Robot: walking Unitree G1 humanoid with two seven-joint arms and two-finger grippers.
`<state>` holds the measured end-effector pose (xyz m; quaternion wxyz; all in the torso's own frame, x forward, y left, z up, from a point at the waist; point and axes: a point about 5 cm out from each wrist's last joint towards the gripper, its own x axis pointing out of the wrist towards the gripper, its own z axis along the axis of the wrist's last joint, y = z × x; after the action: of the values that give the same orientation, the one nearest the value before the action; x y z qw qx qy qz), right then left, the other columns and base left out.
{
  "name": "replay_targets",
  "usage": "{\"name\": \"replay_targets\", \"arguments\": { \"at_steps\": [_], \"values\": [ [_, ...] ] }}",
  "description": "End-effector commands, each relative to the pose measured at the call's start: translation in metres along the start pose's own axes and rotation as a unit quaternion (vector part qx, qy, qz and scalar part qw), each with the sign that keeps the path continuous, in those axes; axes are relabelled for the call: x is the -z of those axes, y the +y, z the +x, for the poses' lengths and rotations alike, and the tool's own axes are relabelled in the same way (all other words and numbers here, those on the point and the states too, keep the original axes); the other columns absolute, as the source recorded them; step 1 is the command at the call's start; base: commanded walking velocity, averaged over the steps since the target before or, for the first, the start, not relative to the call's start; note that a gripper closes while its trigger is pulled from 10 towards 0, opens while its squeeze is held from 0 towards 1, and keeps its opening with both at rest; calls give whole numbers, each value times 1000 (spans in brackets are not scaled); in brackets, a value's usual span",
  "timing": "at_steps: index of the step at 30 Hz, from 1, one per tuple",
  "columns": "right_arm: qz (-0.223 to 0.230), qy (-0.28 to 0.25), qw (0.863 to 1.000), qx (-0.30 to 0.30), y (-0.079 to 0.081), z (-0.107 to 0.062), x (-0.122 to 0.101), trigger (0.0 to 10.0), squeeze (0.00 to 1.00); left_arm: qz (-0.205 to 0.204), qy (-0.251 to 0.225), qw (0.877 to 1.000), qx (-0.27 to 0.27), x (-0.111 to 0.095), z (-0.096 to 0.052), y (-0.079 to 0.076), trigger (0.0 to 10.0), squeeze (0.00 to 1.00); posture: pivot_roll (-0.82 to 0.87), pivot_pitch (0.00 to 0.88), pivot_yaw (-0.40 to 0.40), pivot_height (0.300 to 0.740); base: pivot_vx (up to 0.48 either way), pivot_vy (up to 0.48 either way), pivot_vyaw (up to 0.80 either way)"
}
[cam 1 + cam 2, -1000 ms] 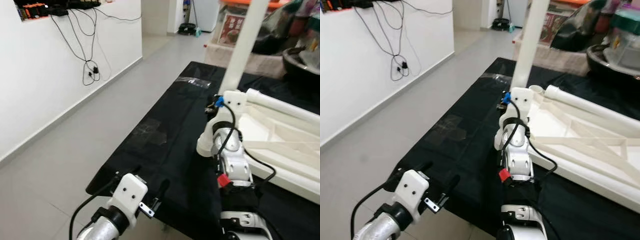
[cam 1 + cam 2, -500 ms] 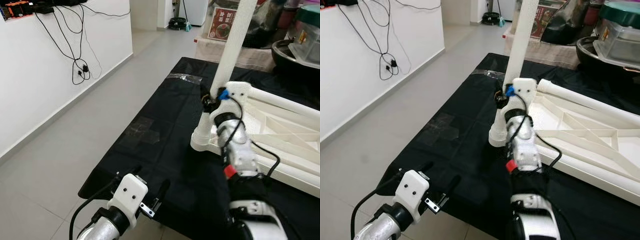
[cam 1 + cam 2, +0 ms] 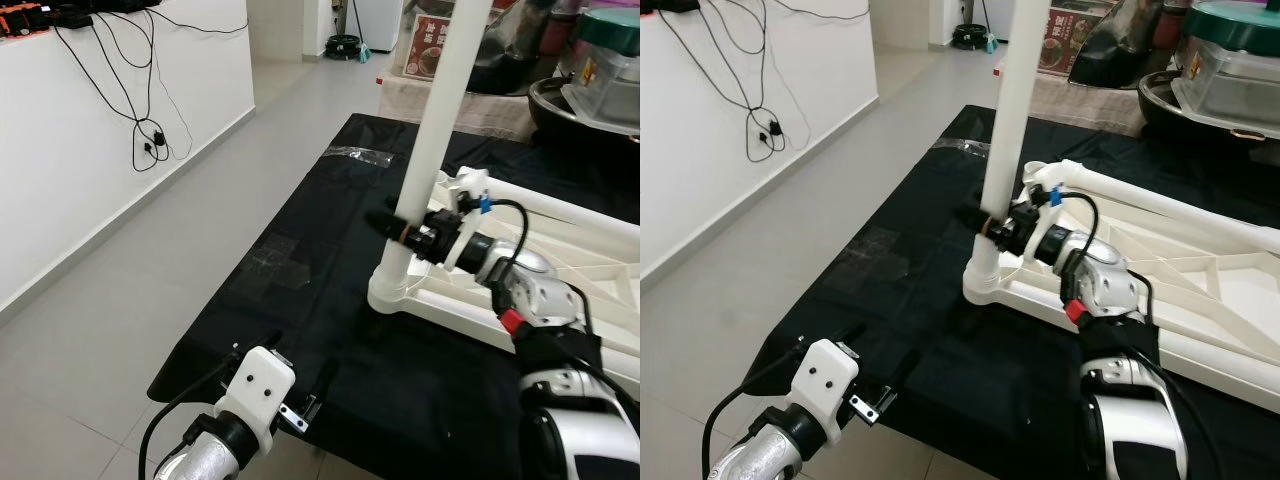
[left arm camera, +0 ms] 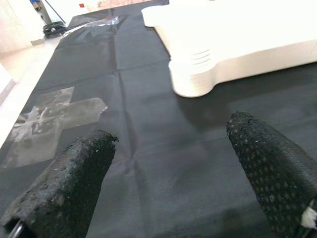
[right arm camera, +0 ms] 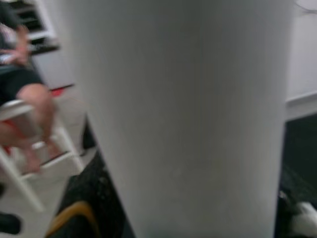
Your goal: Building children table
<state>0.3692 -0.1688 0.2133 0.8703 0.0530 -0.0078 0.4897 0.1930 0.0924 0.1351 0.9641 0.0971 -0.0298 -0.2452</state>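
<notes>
Leg, white and upright, stood in the corner socket of the overturned tabletop on the black cloth, with the right gripper pinching it low down, while the left gripper hovered spread apart above the cloth's near edge.

The left hand has two slim black fingers with a rough, pebbled surface, mounted on a white plastic block with small dark screw holes, at the lower left of the frame. A black cable loops from it to a silver forearm. The right hand sits on a white and black wrist with a blue clip, a red tag, black cables and a silver, then black, forearm. Its fingers look black, though blurred.
</notes>
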Motion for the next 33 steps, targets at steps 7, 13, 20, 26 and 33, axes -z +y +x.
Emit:
{"name": "replay_targets", "arguments": {
  "at_steps": [7, 13, 20, 26, 33],
  "values": [
    [-29, -30, 999, 31, -1, 20, -6, 0, 0, 2, 6, 1000, -2, 2, -2, 1, 10000, 0, 153, 76, -52, 740, 0, 0, 0],
    [-52, -67, 956, 279, -27, -4, -11, 0, 0, 0, 6, 1000, -1, 3, -2, -1, 10000, 0, 150, 76, -58, 740, 0, 0, 0],
    [-95, -54, 811, 574, -27, -41, 4, 0, 0, 1, 6, 1000, 3, 3, -1, 0, 10000, 0, 139, 78, -47, 740, 0, 0, 0],
    [-48, -38, 742, 668, 3, -39, 21, 0, 0, -1, 5, 1000, 5, 2, -1, -3, 10000, 0, 143, 83, -46, 740, 0, 0, 0],
    [-53, -108, 810, 575, 20, -2, 6, 10000, 1000, -1, 6, 1000, 6, 3, -1, -2, 10000, 0, 135, 88, -44, 740, 0, 0, 0]
  ]
}}
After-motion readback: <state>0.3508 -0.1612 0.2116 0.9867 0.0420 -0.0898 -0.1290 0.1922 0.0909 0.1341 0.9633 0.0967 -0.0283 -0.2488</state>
